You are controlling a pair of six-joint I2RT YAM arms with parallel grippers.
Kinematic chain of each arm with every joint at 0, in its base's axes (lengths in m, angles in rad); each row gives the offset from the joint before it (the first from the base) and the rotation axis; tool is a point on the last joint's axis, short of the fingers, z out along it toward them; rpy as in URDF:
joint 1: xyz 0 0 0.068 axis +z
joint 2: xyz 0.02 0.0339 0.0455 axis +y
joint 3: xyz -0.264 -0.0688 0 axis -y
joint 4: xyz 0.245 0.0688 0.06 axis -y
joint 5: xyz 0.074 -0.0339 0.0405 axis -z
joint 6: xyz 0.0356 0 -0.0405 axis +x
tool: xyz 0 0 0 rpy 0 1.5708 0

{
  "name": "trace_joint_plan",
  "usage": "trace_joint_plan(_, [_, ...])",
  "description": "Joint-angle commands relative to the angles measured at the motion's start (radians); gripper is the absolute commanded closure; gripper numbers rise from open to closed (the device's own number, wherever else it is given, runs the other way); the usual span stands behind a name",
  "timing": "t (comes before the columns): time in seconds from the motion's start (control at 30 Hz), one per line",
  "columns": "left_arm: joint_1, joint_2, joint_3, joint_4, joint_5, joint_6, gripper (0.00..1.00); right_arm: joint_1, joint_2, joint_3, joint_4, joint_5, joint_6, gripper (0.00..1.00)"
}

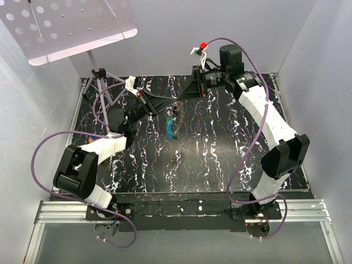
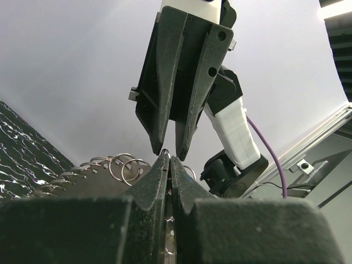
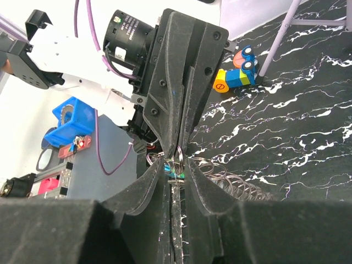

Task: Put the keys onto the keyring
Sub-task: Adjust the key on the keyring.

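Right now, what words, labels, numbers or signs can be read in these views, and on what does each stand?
White print on the black motor housing, right wrist view: too small and blurred to read.
Red circle with a bar across it on the yellow block, right wrist view: a sign only, no words.
Top external and left wrist views: no text that can be read.

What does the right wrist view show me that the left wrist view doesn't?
Only the right wrist view shows a bluish key head between the right fingers, a toy block figure and a blue bin. Only the left wrist view shows the right arm's white links against the wall. Both show the left gripper and right gripper meeting tip to tip, only the left one apparently closed on the keyring, with more wire rings alongside.
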State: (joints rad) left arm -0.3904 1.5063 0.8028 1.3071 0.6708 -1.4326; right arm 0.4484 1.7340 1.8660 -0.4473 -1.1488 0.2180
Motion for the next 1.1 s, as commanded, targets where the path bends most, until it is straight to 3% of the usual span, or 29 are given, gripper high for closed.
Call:
trace_joint_plan(0.0, [-0.002, -0.032, 0.041, 0.235, 0.003, -0.005, 1.0, 0.012, 0.009, 0.005, -0.019, 0.008, -0.026, 0.72])
trace_joint_plan(0.1, [-0.002, -0.032, 0.044, 0.235, 0.004, -0.006, 1.0, 0.013, 0.009, 0.009, -0.022, 0.003, -0.028, 0.75])
trace_joint_plan(0.27, [-0.002, -0.034, 0.045, 0.235, 0.007, -0.006, 1.0, 0.019, 0.012, 0.016, -0.028, -0.023, -0.035, 0.98])
trace_joint_plan(0.43, [0.001, -0.032, 0.045, 0.212, 0.044, -0.023, 1.0, 0.019, 0.012, 0.054, -0.117, -0.034, -0.104, 0.99])
trace_joint_plan(0.6, [0.027, -0.064, 0.082, -0.012, 0.246, 0.009, 0.87, 0.019, 0.085, 0.237, -0.466, -0.012, -0.379, 0.99])
trace_joint_plan(0.73, [0.033, -0.112, 0.137, -0.332, 0.403, 0.148, 0.77, 0.019, 0.15, 0.354, -0.746, 0.006, -0.549, 0.99])
trace_joint_plan(0.93, [0.031, -0.147, 0.252, -0.8, 0.495, 0.449, 0.74, 0.018, 0.15, 0.348, -0.841, 0.015, -0.643, 0.99])
trace_joint_plan(1.07, [0.031, -0.138, 0.311, -0.957, 0.501, 0.564, 0.74, 0.022, 0.15, 0.338, -0.857, 0.003, -0.651, 0.99])
